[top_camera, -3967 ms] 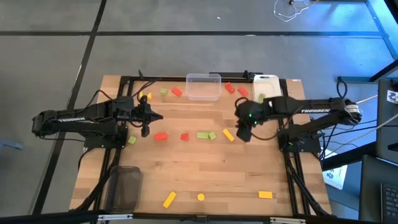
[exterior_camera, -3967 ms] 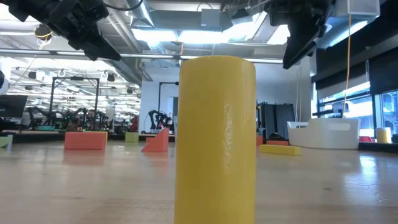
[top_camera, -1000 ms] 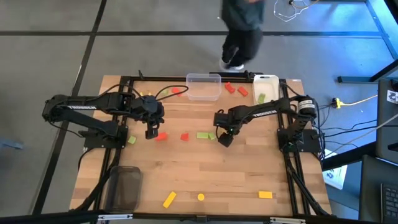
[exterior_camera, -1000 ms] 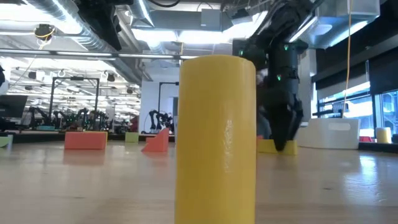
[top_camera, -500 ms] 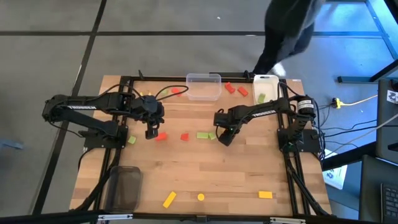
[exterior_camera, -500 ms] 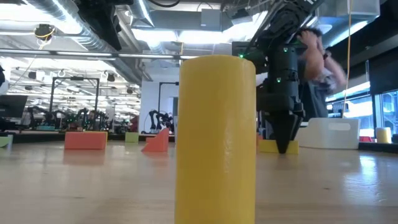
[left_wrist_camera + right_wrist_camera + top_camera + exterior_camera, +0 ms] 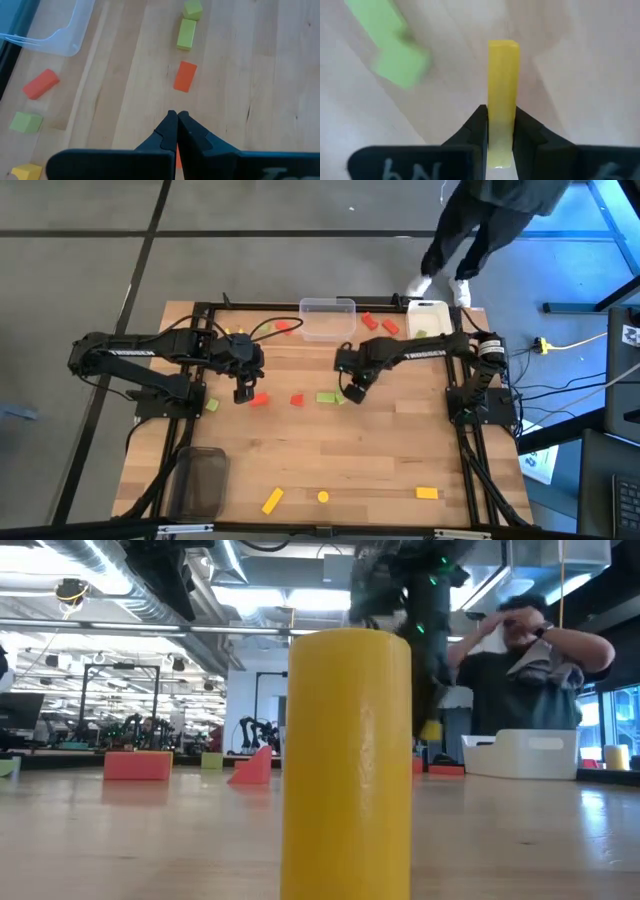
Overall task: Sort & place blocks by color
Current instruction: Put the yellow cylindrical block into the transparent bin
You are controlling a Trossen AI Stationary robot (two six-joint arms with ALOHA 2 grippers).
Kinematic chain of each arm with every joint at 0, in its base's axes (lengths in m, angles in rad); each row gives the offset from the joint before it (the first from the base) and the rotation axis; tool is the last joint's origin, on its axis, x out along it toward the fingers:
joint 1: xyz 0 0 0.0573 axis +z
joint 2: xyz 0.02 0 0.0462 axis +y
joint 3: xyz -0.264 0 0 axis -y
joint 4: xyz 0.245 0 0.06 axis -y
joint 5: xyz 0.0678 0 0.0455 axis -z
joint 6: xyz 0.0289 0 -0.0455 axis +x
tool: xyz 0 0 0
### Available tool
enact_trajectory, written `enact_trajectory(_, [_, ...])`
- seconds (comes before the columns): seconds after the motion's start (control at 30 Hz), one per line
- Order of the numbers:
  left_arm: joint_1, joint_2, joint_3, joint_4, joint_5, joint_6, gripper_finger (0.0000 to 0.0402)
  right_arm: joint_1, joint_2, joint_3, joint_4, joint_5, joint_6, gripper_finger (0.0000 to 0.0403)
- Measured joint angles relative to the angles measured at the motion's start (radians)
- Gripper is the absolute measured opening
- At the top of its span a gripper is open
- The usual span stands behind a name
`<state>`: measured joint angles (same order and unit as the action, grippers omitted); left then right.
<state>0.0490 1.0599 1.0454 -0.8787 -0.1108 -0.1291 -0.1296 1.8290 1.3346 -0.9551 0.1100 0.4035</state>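
**Yellow bar in hand, bins behind me**

While my right gripper (image 7: 500, 132) pinches the yellow bar (image 7: 503, 90) by its lower end, the block's long axis runs straight out ahead of my fingers, so it sticks forward rather than lying crosswise. From above, this claw (image 7: 352, 392) hangs over the middle of the table (image 7: 340, 455), just beside the two light green blocks (image 7: 331, 397) and a short way from a small red block (image 7: 296, 399). At table height the bar (image 7: 431, 730) shows clear of the wood, lifted.

What matters for my next move, I judge, is direction: the clear container (image 7: 327, 319) and the white bin (image 7: 427, 316) both sit at the far edge, beyond my wrist, while other yellow blocks lie at the near edge (image 7: 427, 493). Which spot is meant for yellow, I cannot tell.

My left gripper (image 7: 177, 131) is pressed shut on nothing, waiting above a red bar (image 7: 185, 76) on its own side
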Motion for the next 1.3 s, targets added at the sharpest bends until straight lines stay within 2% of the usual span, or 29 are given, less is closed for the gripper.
enact_trajectory(0.2, [0.0, 0.0, 0.0, 0.0, -0.003, -0.001, 0.0, -0.093, -0.002, 0.177, -0.012, 0.002, -0.101, 0.0051])
enact_trajectory(0.37, [0.0, 0.0, 0.0, 0.0, -0.011, -0.002, 0.0, -0.197, -0.002, 0.267, 0.007, 0.002, -0.155, 0.0051])
enact_trajectory(0.47, [0.0, 0.0, 0.0, 0.001, -0.013, -0.002, 0.0, -0.263, -0.003, 0.282, 0.059, -0.005, -0.182, 0.0051])
enact_trajectory(0.77, [0.001, 0.0, 0.0, 0.004, -0.061, 0.0, 0.0, -0.417, 0.083, 0.284, 0.257, -0.144, -0.235, 0.0051])
enact_trajectory(1.3, [0.001, 0.0, 0.0, 0.005, -0.065, 0.0, 0.0, -0.495, 0.24, 0.284, 0.325, -0.216, -0.285, 0.0051])
